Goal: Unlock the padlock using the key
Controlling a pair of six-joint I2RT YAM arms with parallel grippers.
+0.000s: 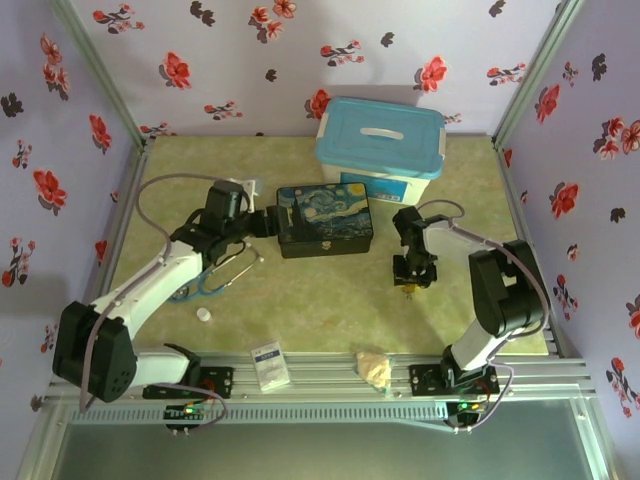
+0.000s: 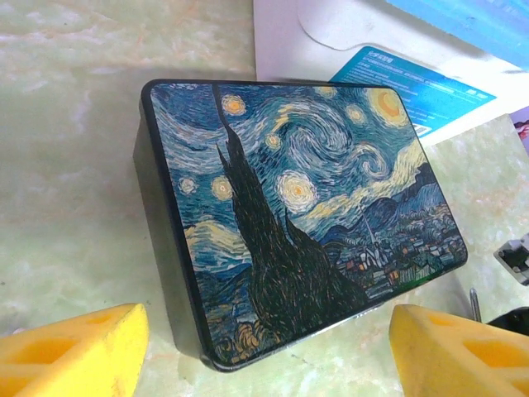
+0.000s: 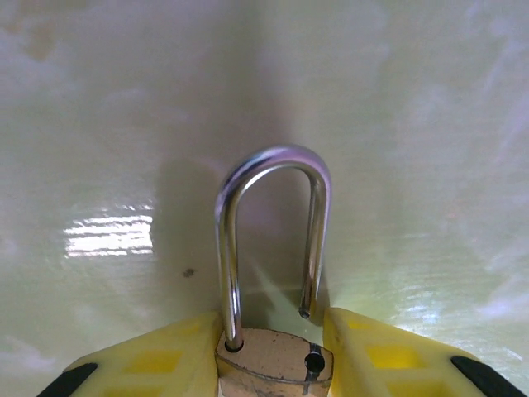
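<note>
The brass padlock [image 3: 273, 364] sits between the yellow fingers [image 3: 157, 360] of my right gripper [image 3: 269, 321], which is opening around its body. Its silver shackle [image 3: 226, 248] points away from the camera. One leg is seated; the free end hangs above its hole, so the shackle stands open. In the top view my right gripper [image 1: 410, 280] points down at the table right of the painted box, with the padlock [image 1: 408, 291] at its tip. My left gripper [image 2: 269, 322] is open and holds nothing, just off the box's near corner. The key is hidden.
The Starry-Night box [image 1: 325, 220] lies mid-table, with a blue-lidded white bin [image 1: 380, 150] behind it. A stethoscope [image 1: 225, 272] and a white cap [image 1: 204, 314] lie by the left arm. A white packet [image 1: 269, 365] and a crumpled lump [image 1: 375, 368] lie at the near edge.
</note>
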